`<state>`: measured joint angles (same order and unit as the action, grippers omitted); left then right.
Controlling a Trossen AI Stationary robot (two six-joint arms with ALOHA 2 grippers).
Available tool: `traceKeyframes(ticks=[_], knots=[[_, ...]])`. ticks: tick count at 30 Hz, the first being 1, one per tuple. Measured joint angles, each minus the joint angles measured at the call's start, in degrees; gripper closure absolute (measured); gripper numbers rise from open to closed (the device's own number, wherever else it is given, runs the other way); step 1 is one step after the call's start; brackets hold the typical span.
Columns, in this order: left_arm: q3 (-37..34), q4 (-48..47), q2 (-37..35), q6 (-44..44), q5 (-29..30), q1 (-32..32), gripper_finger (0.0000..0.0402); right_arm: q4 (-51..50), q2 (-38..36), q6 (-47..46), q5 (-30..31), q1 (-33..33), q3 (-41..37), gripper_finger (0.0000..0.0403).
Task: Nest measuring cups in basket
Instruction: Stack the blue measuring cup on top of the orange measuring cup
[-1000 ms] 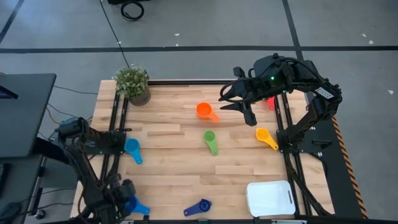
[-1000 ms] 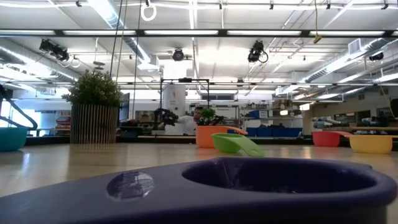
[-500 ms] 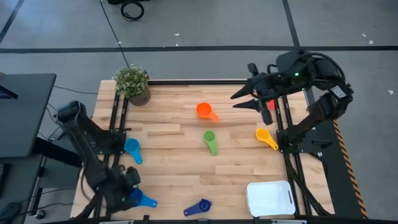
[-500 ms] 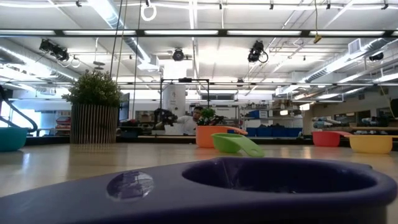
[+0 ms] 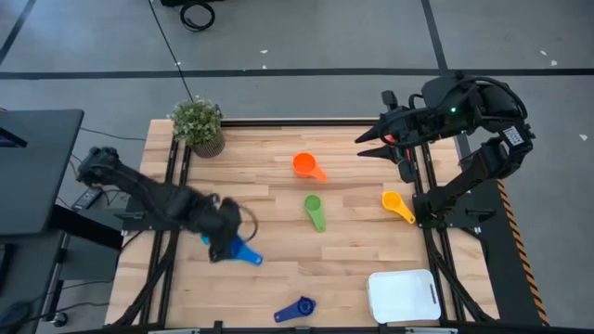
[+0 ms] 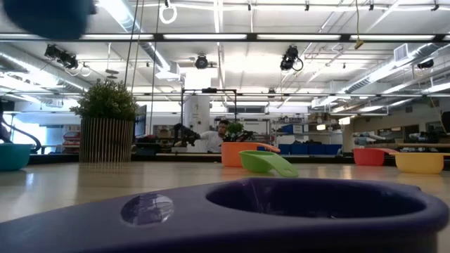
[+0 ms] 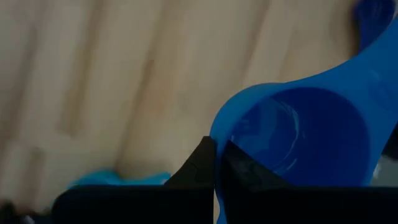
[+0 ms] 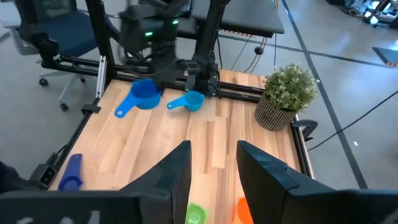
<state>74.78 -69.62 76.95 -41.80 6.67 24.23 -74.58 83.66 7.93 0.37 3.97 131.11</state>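
Note:
My left gripper (image 5: 228,247) hangs over the table's left half, shut on a blue measuring cup (image 5: 239,250) that also shows as a blur (image 6: 48,17) high in the low view. A light blue cup (image 8: 191,101) sits on the table just beside and below it. Orange (image 5: 304,165), green (image 5: 314,210), yellow (image 5: 396,204) and dark blue (image 5: 297,309) cups rest on the wood. A red cup (image 6: 369,156) stands at the far right. The white basket (image 5: 402,295) lies at the near right corner. My right gripper (image 5: 369,145) hovers open at the far right, holding nothing. My left gripper pinches the blue cup's rim wall (image 7: 214,134) on the side away from the handle, one finger (image 7: 245,174) inside the bowl and one (image 7: 196,169) outside. The fingers come steeply from above. The cup hangs clear of the table, mouth up, handle (image 5: 252,259) pointing away.
A potted plant (image 5: 198,125) stands at the far left corner. Black frame rails run along the table's left and right edges. Bare wood lies between the green cup and the basket.
My left gripper has swung from the near left corner up and toward the table's middle, carrying the blue cup from table height to well clear of it. My right gripper has drawn back a little toward the table's right edge, still open.

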Motion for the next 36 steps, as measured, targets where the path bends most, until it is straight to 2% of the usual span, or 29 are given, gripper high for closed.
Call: traceKeyframes(ticks=[3,8,17,22,31,36], knots=[[3.65,0.08,0.00,5.57,2.74,-5.21,0.0393,0.01,-0.35,-0.09,-0.01,0.00,0.00,0.0267],[7.99,0.11,0.00,13.40,3.59,-11.78,0.0393,0.03,-0.58,-0.37,-0.05,0.00,0.00,0.0267],[9.07,-0.20,1.38,20.76,3.57,-20.95,0.0393,-0.05,-0.90,-0.44,-0.38,0.00,0.00,0.0267],[9.11,1.38,4.50,27.88,0.95,-25.02,0.0393,-0.03,-0.94,-0.70,-0.46,0.00,0.00,0.0267],[9.33,10.36,10.61,37.17,-3.83,-34.13,0.0393,-0.12,-2.12,-2.81,-3.16,0.00,0.00,0.0267],[13.44,14.26,15.08,42.13,-4.17,-38.99,0.0393,-0.97,-2.91,-2.39,-3.24,0.00,0.00,0.0267]])
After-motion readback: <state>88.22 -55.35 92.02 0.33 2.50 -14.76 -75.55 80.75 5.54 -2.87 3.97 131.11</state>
